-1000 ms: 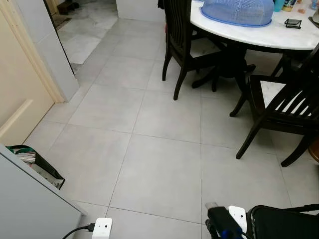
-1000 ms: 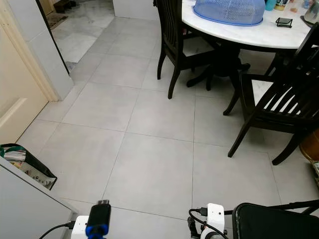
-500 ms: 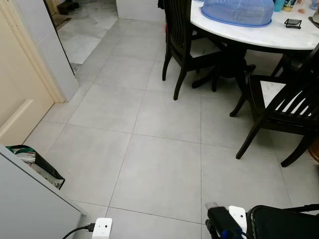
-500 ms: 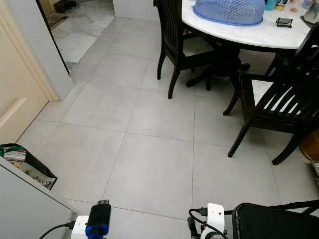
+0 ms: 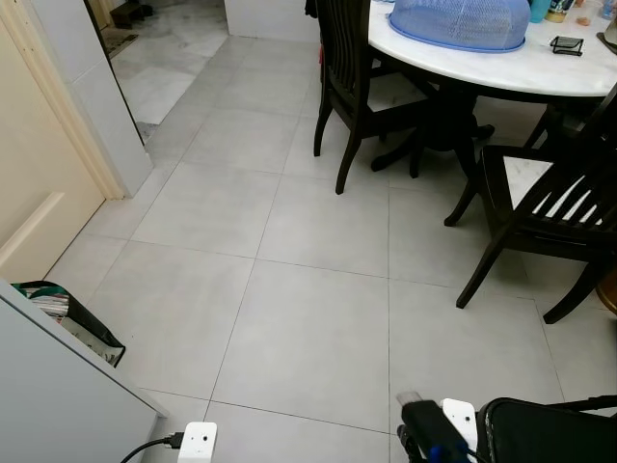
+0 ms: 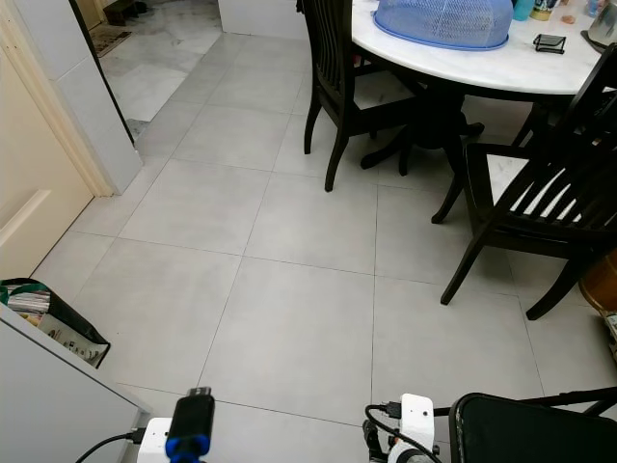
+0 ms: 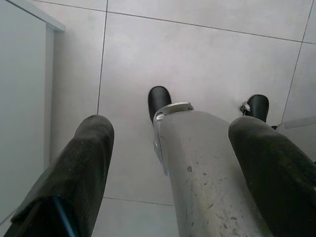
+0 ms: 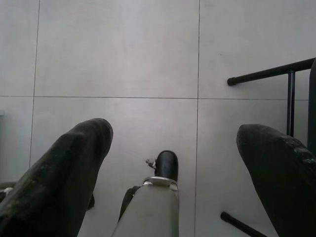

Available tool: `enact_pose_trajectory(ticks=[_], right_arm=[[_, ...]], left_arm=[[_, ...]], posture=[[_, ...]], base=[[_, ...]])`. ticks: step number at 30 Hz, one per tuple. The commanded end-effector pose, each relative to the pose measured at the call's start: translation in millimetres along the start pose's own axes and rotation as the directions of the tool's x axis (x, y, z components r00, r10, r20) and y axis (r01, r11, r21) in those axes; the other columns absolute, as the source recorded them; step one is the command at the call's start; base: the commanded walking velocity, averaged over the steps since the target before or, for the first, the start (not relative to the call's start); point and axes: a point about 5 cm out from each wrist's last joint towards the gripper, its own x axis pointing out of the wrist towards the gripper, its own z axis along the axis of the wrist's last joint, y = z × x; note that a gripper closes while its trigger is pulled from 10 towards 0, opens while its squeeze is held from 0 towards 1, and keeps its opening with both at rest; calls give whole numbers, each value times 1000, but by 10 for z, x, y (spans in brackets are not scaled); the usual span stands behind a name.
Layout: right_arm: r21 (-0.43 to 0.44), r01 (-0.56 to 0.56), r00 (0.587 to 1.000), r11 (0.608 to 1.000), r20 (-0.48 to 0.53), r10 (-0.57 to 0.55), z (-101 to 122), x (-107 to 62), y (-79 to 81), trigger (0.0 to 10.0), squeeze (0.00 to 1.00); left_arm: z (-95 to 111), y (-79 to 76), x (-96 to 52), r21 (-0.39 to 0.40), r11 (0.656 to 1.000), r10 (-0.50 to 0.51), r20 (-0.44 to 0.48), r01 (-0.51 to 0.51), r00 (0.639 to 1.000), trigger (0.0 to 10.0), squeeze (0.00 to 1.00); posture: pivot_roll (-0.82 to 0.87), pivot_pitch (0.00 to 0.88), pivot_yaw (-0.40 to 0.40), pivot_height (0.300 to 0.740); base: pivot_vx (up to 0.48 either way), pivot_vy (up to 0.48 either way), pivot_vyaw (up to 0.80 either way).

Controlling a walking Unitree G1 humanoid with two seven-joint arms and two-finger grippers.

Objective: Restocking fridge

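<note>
Your left hand (image 7: pixel 168 163) and right hand (image 8: pixel 173 163) hang wide open, holding nothing, over the tiled floor (image 5: pixel 308 328). You've stocked nothing yet, I judge; everything remains.

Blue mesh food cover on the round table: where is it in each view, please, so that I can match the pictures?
Left eye view: top edge, right of centre, blue mesh food cover on the white table.
Right eye view: top edge, right of centre, on the same table.
Left wrist view: aimed down at floor tiles.
Right wrist view: aimed down at floor tiles too.
Shared landmark: the dark chair left of the cover.
</note>
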Motion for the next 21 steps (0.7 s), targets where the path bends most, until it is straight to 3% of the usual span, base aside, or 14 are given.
enact_pose_trajectory(ticks=[1,13,14,21], right_arm=[[102,73,997,992,-21,-71,120,-27,-269,10000,0],[104,66,998,992,-20,-64,122,-26,-264,10000,0],[126,72,997,989,-19,-70,113,-22,-246,10000,0],[153,92,996,984,-20,-90,96,-16,-221,10000,0]], left_arm=[[94,272,-16,-108,994,-9,7,10,1000,10000,0],[92,275,-17,-108,994,-9,7,9,1000,10000,0],[98,311,-22,-87,996,-2,9,3,1000,10000,0],[111,351,-29,-36,999,-1,15,1,1000,10000,0]], posture=[[8,85,-7,740],[8,85,-7,740],[12,70,28,740],[11,65,29,740]], base=[[0,0,0],[0,0,0],[0,0,0],[0,0,0]])
